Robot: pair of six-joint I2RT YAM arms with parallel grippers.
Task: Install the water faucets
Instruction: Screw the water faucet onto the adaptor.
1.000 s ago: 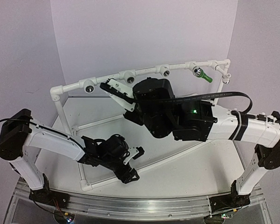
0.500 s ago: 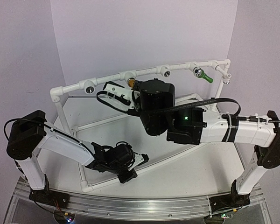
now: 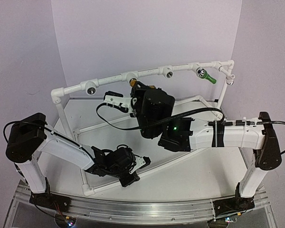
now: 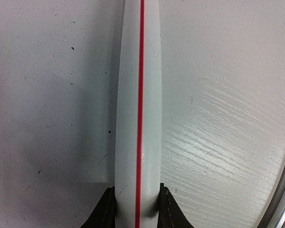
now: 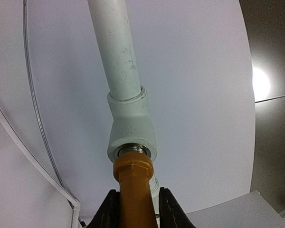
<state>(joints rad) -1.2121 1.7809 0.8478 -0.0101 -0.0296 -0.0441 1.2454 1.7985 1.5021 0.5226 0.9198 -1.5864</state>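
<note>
While right fingers (image 5: 109, 212) grip, orange faucet (image 5: 133, 190) lengthwise — threaded end (image 5: 131, 150) at tee (image 5: 131, 128)

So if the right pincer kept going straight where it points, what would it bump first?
The white pipe fitting, right ahead. The right pincer grips the orange faucet, and the faucet's threaded end sits at that fitting's opening, so the faucet would likely press in before the pincer touches anything.

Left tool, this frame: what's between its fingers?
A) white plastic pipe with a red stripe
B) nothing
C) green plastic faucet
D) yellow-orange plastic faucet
A: the left wrist view shows the left tool with a finger against each side of the white plastic pipe with a red stripe; the yellow-orange plastic faucet sits in the right tool.
</note>
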